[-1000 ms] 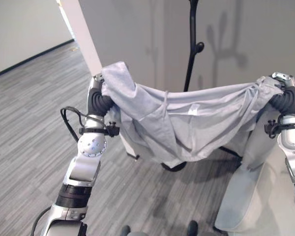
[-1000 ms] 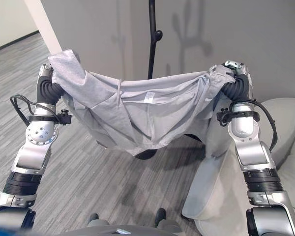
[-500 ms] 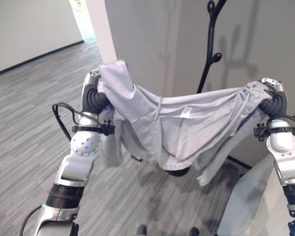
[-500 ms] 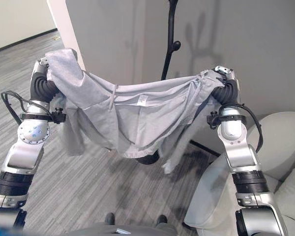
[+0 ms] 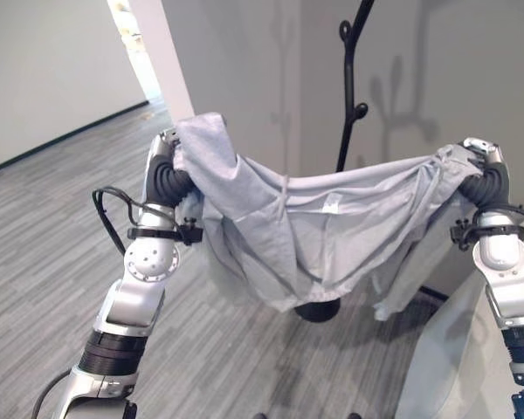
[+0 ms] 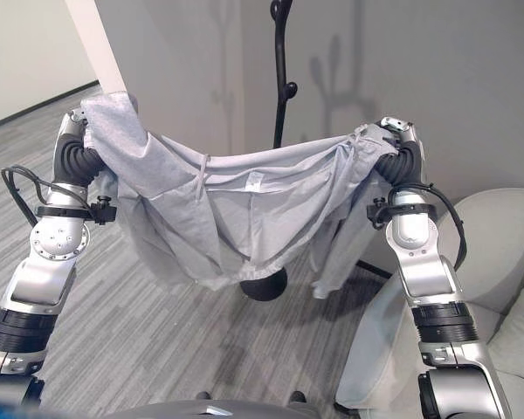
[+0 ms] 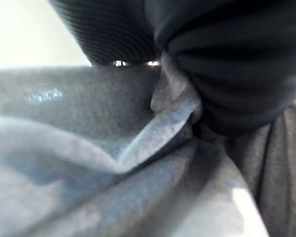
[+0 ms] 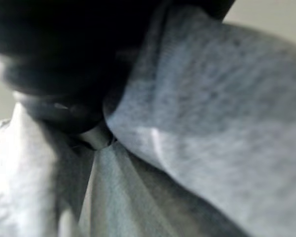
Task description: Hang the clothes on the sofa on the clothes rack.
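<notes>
A light grey hooded garment (image 5: 323, 227) hangs stretched between my two raised hands. My left hand (image 5: 168, 150) is up at the left with one end of the cloth draped over it, and a fold (image 7: 172, 123) is pinched against its dark cover. At the right, my right hand (image 5: 482, 153) grips the other end, where the folds (image 8: 197, 113) gather. A sleeve (image 6: 332, 253) dangles below the right side. Right behind the garment stands the black clothes rack (image 5: 348, 105), with its round base (image 6: 264, 285) on the floor under the cloth.
A light grey sofa (image 6: 498, 262) with a cushion stands at the lower right, close to my right arm. A white wall corner (image 5: 157, 61) rises behind my left hand, and a grey wall backs the rack. Grey striped plank floor spreads to the left.
The camera has shifted, and the rack now stands behind the garment's middle. The loose sleeve has swung out and hangs below the right side. Both hands keep the cloth raised.
</notes>
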Available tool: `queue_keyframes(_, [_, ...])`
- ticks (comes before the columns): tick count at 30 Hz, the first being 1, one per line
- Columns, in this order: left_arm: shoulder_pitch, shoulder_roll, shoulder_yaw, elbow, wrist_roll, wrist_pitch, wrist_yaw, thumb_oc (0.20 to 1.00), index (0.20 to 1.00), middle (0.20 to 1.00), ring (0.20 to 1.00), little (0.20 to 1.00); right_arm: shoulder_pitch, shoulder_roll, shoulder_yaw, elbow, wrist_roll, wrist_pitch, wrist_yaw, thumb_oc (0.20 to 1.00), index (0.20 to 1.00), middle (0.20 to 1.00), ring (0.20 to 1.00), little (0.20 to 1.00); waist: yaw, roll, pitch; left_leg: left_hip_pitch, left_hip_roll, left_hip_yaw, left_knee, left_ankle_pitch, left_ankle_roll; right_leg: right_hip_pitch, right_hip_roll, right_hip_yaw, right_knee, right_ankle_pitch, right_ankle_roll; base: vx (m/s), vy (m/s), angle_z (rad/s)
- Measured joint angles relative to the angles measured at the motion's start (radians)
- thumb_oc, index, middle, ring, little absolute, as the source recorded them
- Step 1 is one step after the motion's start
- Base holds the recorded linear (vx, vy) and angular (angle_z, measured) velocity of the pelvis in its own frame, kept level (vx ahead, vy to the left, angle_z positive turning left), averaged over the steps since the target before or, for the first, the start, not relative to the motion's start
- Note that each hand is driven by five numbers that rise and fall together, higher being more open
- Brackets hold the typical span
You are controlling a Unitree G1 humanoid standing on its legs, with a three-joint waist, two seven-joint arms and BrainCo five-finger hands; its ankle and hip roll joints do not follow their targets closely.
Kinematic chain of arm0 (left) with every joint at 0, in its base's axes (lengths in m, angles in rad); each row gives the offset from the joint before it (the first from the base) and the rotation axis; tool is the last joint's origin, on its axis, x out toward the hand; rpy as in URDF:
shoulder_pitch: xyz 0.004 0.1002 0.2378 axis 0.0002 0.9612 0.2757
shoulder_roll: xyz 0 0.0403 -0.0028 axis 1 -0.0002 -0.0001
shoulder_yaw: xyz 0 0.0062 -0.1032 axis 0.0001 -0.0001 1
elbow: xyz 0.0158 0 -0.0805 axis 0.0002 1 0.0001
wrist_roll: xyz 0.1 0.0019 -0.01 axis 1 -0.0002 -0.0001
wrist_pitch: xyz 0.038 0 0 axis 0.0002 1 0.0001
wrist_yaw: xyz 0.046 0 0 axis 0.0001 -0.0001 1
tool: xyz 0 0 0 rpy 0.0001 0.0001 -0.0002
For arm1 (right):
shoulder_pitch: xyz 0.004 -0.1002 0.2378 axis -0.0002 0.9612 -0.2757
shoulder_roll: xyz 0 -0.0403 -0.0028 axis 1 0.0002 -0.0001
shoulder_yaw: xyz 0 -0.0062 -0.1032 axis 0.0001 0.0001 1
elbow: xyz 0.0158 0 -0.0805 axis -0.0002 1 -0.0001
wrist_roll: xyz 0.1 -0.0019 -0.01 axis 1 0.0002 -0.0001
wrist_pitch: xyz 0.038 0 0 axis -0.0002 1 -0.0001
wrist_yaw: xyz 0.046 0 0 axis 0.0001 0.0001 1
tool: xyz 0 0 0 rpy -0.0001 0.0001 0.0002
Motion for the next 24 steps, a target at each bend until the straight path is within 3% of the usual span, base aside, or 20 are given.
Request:
queue_keyframes(11, [-0.042,0.020,-0.008,0.003,-0.001,0.001,0.001,0.200,0.200,0.200,0.200,0.200,-0.015,-0.014,0.008,0.005,0.000,0.003,-0.003,0.200,0.200,0.200,0.200,0.200,-0.002,-0.004,-0.028,-0.003,0.009,-0.002,0.000,-0.001,-0.003,-0.001,0.004,-0.001,0.000,-0.001,-0.002,0.01,-0.010,0.00])
queue_keyframes(24, [-0.386,0.177,-0.199,0.147,-0.012,-0.003,0.052,0.200,0.200,0.200,0.200,0.200,-0.331,-0.183,0.142,0.177,0.092,0.001,-0.067,0.200,0.200,0.200,0.200,0.200,-0.003,-0.010,-0.037,-0.040,0.021,-0.017,0.032,0.007,-0.010,-0.022,0.019,-0.006,0.000,-0.001,-0.003,-0.02,-0.075,0.02])
